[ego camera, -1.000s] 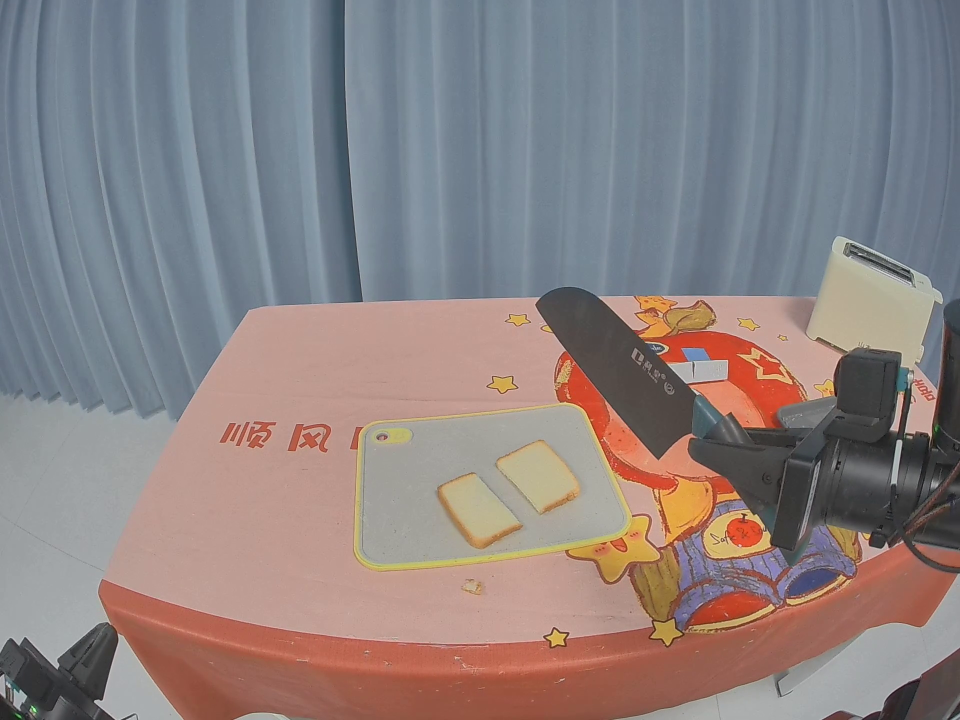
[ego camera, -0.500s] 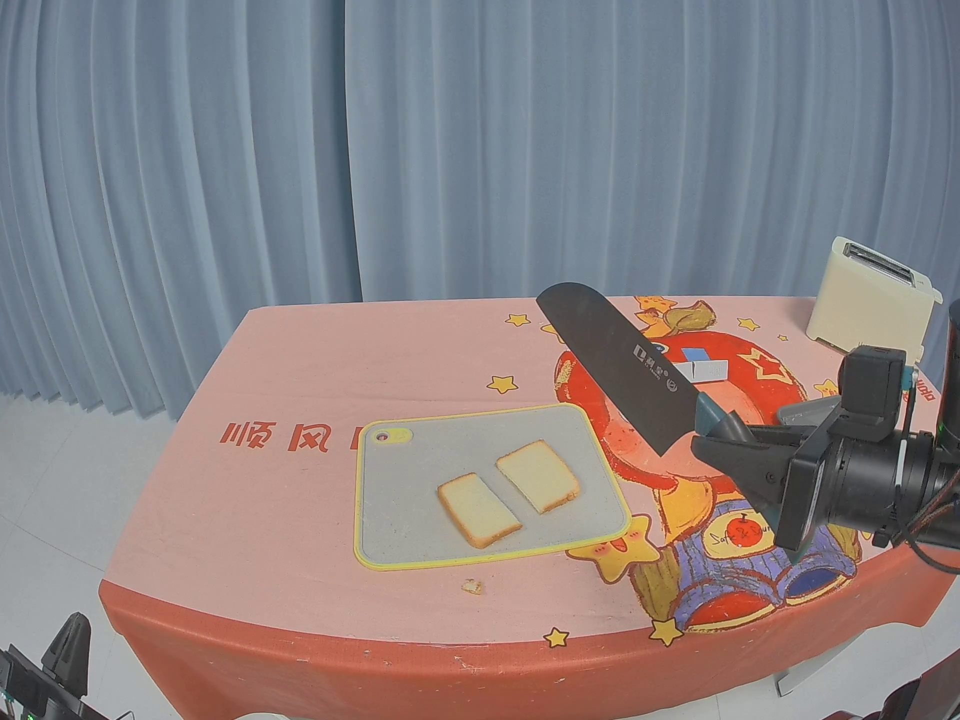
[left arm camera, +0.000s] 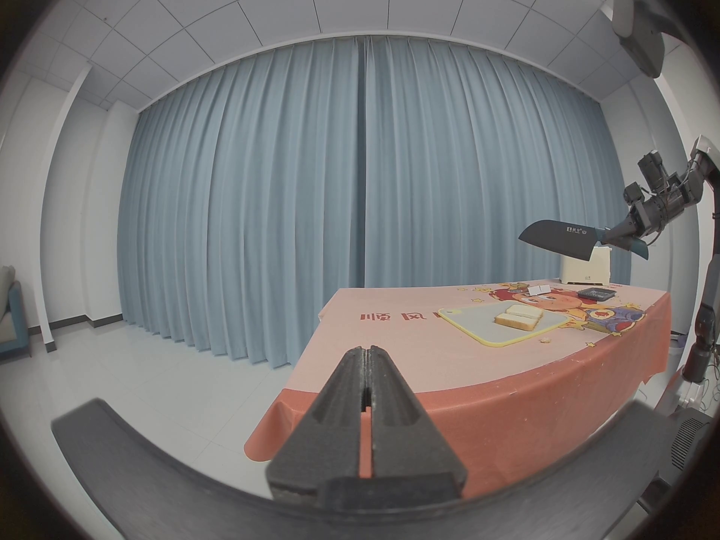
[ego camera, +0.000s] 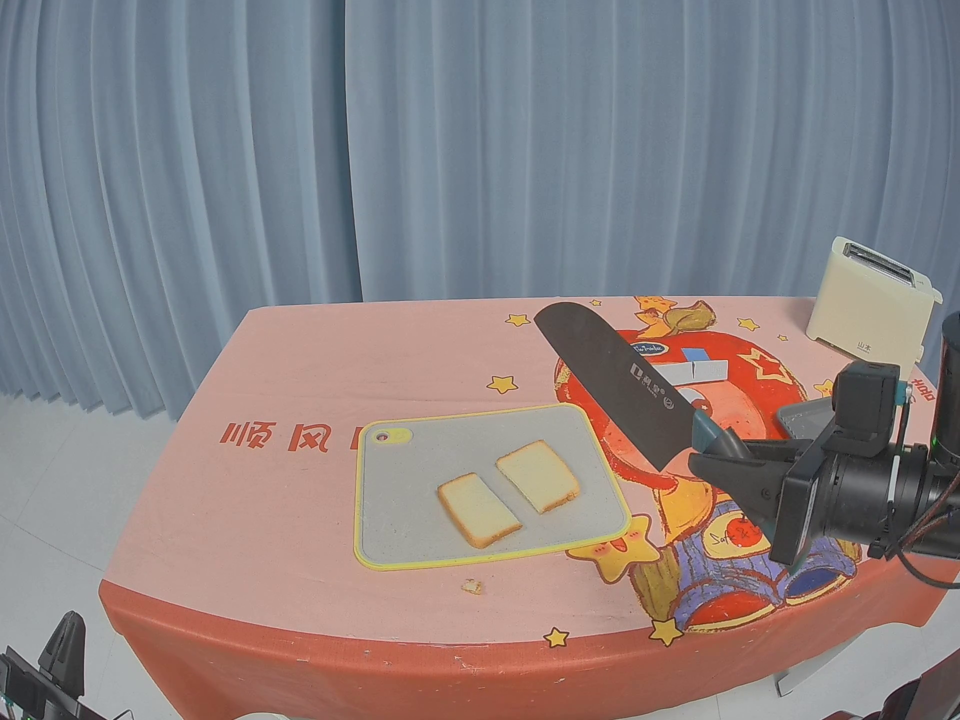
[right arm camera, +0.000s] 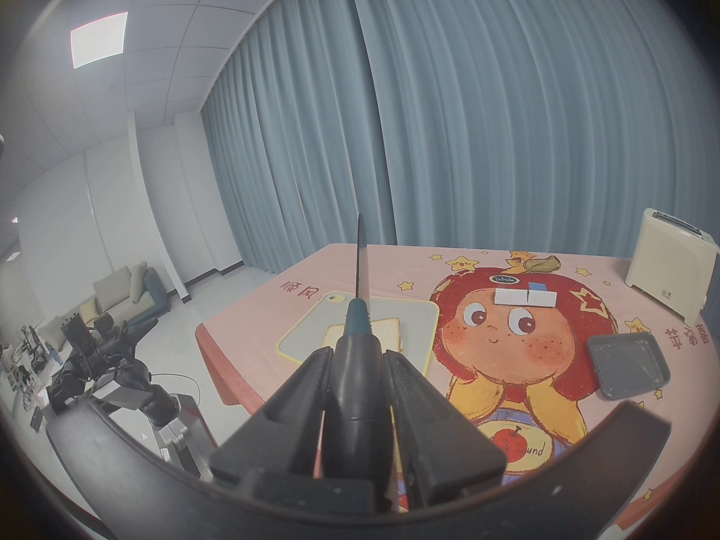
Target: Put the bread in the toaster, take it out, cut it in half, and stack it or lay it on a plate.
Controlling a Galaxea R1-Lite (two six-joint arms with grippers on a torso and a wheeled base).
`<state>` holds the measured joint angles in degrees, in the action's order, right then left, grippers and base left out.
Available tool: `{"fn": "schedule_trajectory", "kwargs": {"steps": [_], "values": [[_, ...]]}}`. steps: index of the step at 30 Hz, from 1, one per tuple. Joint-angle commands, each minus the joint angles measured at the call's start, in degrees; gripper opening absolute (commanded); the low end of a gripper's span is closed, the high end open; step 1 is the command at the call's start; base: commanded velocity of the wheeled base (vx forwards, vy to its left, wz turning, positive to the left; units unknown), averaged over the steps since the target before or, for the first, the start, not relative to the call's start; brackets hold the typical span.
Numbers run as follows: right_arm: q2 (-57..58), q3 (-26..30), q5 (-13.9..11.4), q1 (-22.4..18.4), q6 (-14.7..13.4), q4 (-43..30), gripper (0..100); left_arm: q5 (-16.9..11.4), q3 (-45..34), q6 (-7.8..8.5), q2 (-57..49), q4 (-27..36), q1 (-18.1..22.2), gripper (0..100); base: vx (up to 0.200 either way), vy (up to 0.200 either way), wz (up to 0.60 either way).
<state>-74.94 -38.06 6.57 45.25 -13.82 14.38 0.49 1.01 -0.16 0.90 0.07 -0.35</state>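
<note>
The right gripper (ego camera: 712, 446) clamps the teal handle of a knife (ego camera: 612, 374), whose broad matte black blade slants up over the table (ego camera: 300, 372). Two flat, pale bread halves (ego camera: 479, 509) lie slightly apart on a grey, yellow-rimmed cutting board (ego camera: 400, 512). A boxy cream toaster (ego camera: 868, 304) stands far right. The arm partly hides a dark square plate (right arm camera: 628, 364). The left gripper (left arm camera: 365, 373) hangs off the table's edge, fingers pressed together

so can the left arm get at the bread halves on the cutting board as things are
Probably yes. The left gripper, shut and empty, sits low off the table's left corner, with nothing between it and the bread halves. The knife in the right gripper hangs off to the board's right.
</note>
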Motion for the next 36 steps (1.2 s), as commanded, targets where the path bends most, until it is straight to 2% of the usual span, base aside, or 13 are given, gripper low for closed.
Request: {"fn": "schedule_trajectory", "kwargs": {"steps": [1,12,36], "values": [[-0.04,0.18,0.02,-0.43,0.82,0.03,0,0.04,-1.01,-0.02,0.33,0.01,0.00,0,0.000,0.000,0.00],[-0.56,1.58,0.46,-2.19,2.57,5.65,0,0.04,-1.01,-0.02,0.33,0.01,0.00,0,0.000,0.000,0.00],[-3.11,1.32,1.08,-4.47,2.22,6.01,0,0.04,-1.01,-0.02,0.33,0.01,0.00,0,0.000,0.000,0.00]]}}
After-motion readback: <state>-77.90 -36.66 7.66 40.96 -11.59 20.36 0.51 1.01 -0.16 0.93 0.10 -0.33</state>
